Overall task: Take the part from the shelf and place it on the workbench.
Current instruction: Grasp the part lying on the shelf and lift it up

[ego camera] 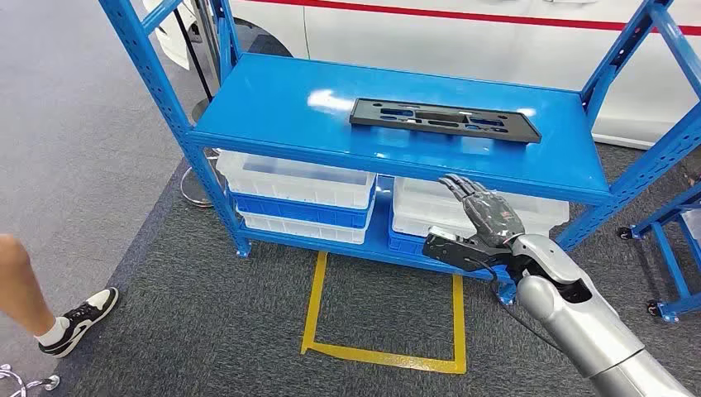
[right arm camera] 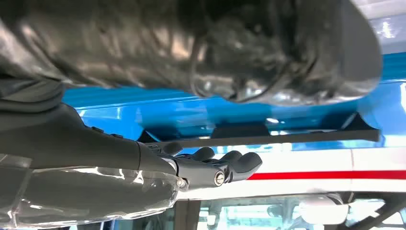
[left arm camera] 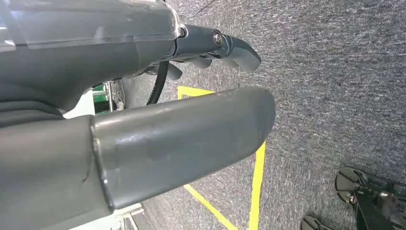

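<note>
A flat black part [ego camera: 445, 119], long and with cut-outs, lies on the top board of the blue shelf [ego camera: 273, 107]. My right hand [ego camera: 479, 222] is raised in front of the shelf's front edge, below and short of the part, fingers stretched out with nothing in them. In the right wrist view the part [right arm camera: 268, 136] shows edge-on on the blue board beyond the fingers [right arm camera: 230, 165]. My left hand [left arm camera: 182, 120] hangs over the carpet, thumb and fingers apart, holding nothing.
White and blue bins [ego camera: 302, 194] fill the lower shelf level. A yellow tape square [ego camera: 384, 310] marks the carpet before the shelf. A person's leg and shoe [ego camera: 78, 318] stand at the left. A white vehicle [ego camera: 463, 33] sits behind. Another blue rack [ego camera: 670, 248] is at right.
</note>
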Robot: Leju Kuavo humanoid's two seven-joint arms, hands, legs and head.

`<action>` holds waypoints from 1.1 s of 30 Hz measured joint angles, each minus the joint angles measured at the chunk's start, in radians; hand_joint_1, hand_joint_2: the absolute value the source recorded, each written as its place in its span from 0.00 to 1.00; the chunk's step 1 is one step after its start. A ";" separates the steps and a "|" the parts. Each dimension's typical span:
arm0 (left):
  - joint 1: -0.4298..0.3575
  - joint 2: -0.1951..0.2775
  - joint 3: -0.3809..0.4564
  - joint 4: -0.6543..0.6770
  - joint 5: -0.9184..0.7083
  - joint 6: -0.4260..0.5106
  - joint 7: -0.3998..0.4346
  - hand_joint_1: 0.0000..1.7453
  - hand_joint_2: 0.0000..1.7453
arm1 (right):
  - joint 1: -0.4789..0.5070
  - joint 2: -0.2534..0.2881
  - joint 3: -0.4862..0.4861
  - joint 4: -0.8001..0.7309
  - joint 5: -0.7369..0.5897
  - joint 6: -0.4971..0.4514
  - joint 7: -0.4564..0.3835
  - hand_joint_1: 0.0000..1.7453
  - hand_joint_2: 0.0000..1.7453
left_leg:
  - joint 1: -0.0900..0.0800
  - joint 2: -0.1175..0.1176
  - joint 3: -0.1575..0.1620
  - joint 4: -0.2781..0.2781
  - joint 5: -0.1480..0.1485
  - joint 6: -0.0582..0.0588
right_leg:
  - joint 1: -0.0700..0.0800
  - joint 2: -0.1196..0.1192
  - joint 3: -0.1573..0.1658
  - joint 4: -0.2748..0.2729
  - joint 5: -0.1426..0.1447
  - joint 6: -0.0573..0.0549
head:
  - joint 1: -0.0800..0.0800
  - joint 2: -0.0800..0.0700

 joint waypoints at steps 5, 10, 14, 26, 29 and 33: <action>0.000 0.002 0.002 0.000 -0.003 0.000 0.000 0.00 0.00 | 0.012 0.001 -0.013 -0.036 0.000 -0.006 -0.004 0.00 0.00 | 0.004 0.000 0.002 -0.008 -0.003 0.010 | 0.000 0.000 0.002 -0.003 -0.004 0.009 | 0.000 0.000; -0.001 0.002 0.005 0.000 -0.010 0.000 0.000 0.00 0.00 | 0.030 0.002 -0.028 -0.062 0.000 -0.011 -0.009 0.00 0.00 | 0.008 0.002 0.015 -0.025 -0.003 0.025 | 0.006 0.007 -0.149 0.258 -0.106 0.004 | 0.001 0.000; -0.001 0.002 0.006 0.000 -0.011 -0.002 0.000 0.00 0.00 | 0.049 0.002 -0.034 -0.067 0.001 -0.011 -0.010 0.00 0.00 | 0.003 -0.001 0.029 -0.016 -0.019 0.022 | 0.015 0.009 -0.180 0.196 0.014 -0.015 | 0.001 0.000; -0.002 0.005 0.007 0.002 -0.018 -0.003 -0.002 0.00 0.00 | 0.056 0.002 -0.047 -0.083 0.004 -0.015 -0.014 0.00 0.00 | 0.018 0.002 -0.116 0.267 -0.139 -0.041 | 0.012 0.008 -0.112 0.031 0.077 -0.053 | -0.005 0.000; 0.000 0.005 0.007 0.002 -0.019 -0.004 -0.003 0.00 0.00 | 0.060 0.002 -0.049 -0.084 0.005 -0.015 -0.015 0.00 0.00 | 0.032 0.003 -0.094 0.178 -0.045 -0.054 | 0.004 0.009 -0.097 0.036 0.061 -0.044 | -0.005 0.000; -0.002 0.005 0.007 0.004 -0.025 -0.005 -0.003 0.00 0.00 | 0.060 0.002 -0.054 -0.091 0.005 -0.015 -0.019 0.00 0.00 | 0.029 0.002 -0.015 0.011 -0.001 -0.047 | 0.007 0.011 -0.087 0.040 0.040 -0.017 | -0.007 0.000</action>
